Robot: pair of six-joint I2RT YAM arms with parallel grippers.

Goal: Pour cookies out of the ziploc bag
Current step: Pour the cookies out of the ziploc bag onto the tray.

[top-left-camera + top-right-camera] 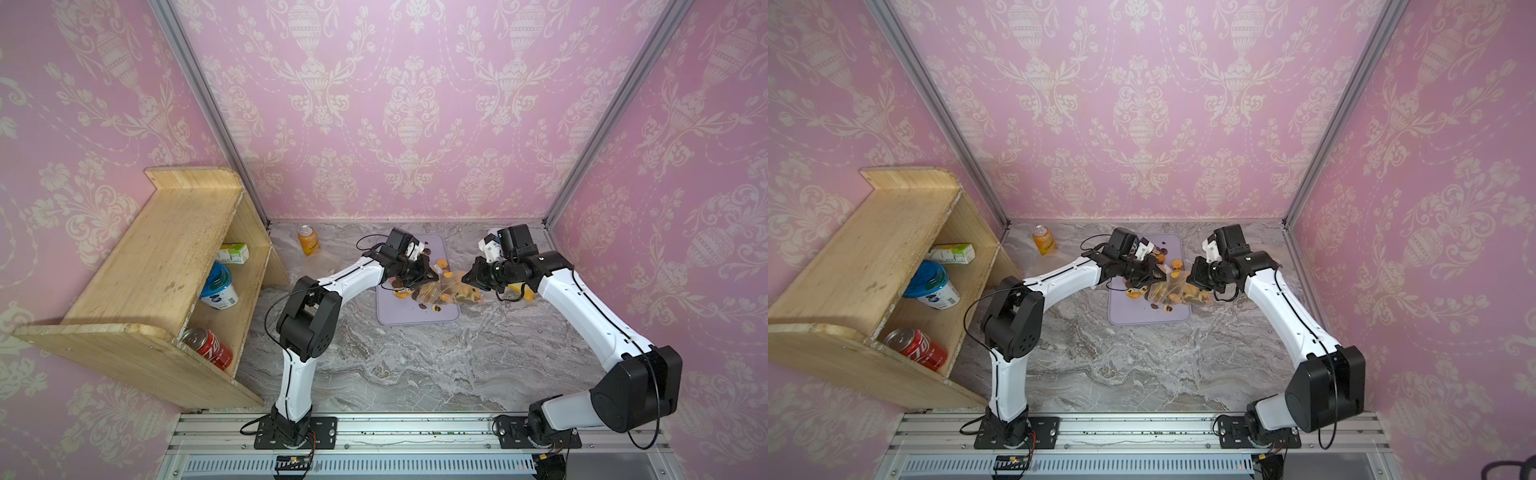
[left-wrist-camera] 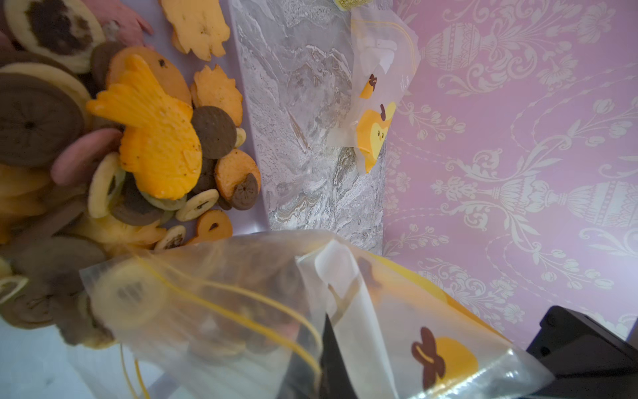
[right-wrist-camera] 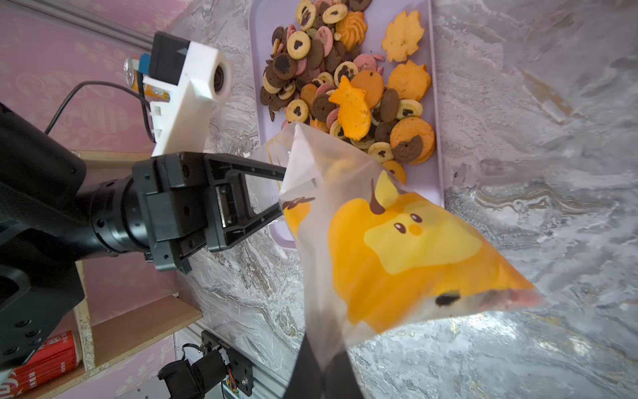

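The ziploc bag (image 1: 446, 291) (image 1: 1173, 291), clear with a yellow cartoon face, hangs stretched between my two grippers over a lavender tray (image 1: 415, 318) (image 1: 1142, 318). My left gripper (image 1: 432, 276) (image 2: 328, 362) (image 3: 281, 188) is shut on one edge of the bag (image 2: 379, 328). At the opposite corner my right gripper (image 1: 467, 276) (image 3: 321, 373) is shut on the bag (image 3: 397, 241). The cookies (image 2: 155, 138) (image 3: 345, 86), brown, tan, orange and pink, lie heaped on the tray (image 3: 424, 179). Several more show through the bag's film.
A second printed bag (image 2: 376, 103) lies on the marble table beyond the tray, close to the right arm. An orange can (image 1: 308, 240) stands at the back left. A wooden shelf (image 1: 166, 249) along the left wall holds a red can (image 1: 212, 349), a blue-lidded tub (image 1: 218, 286) and a green carton (image 1: 232, 252).
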